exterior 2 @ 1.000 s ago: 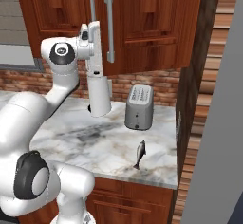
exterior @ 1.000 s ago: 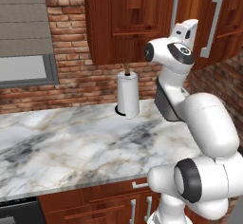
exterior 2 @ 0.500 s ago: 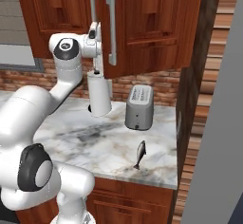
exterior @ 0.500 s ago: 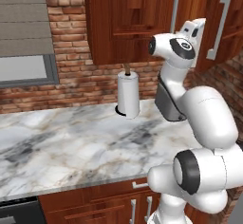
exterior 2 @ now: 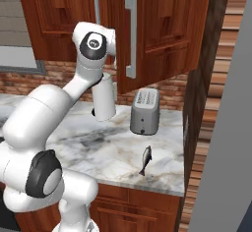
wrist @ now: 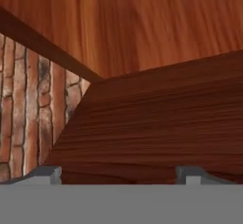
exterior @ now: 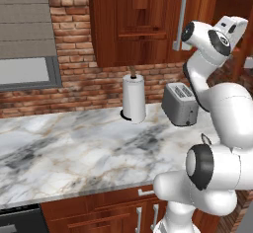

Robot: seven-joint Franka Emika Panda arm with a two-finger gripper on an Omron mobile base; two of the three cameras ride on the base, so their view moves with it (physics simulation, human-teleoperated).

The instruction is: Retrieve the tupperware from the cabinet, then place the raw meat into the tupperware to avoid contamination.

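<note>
My fingers (wrist: 118,173) stand spread wide, holding nothing, close against the cabinet (exterior 2: 162,24) wood. I cannot see the tupperware; presumably it sits inside. Risk: the ajar door blocks my reach, or my wrist strikes its handle (exterior 2: 130,37).

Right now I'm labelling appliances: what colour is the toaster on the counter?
Grey metal; the toaster shows best in the right base view.

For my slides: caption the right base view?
White arm raised at cabinet door; toaster, fish on counter.
</note>
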